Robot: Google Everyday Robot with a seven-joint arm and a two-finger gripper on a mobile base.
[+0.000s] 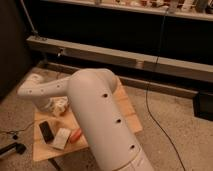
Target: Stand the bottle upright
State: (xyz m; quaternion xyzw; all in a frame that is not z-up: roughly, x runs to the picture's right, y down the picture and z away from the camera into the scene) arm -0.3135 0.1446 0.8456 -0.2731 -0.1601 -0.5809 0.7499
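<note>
Flat rectangular block near the front left of the wooden counter (44, 149), pale. Lies between a black slab (46, 130) on one flank and an orange-red object (76, 135) on the other, just beside both; cannot tell whether touching either. No bottle seen upright yet, so judged to be at an early stage of the task.

Further back over the counter, gripper (58, 106) hanging low at the end of the white arm (100, 120), behind the block and apart from it. Closed; cannot tell whether holding anything.

Looks like the reach step in hand. Calls next, most likely, for coming down over the bottle and lining up across its narrow body. Then closing on it without nudging anything near it. After that, lifting, turning it base-down, and setting it on a bare patch of counter.
</note>
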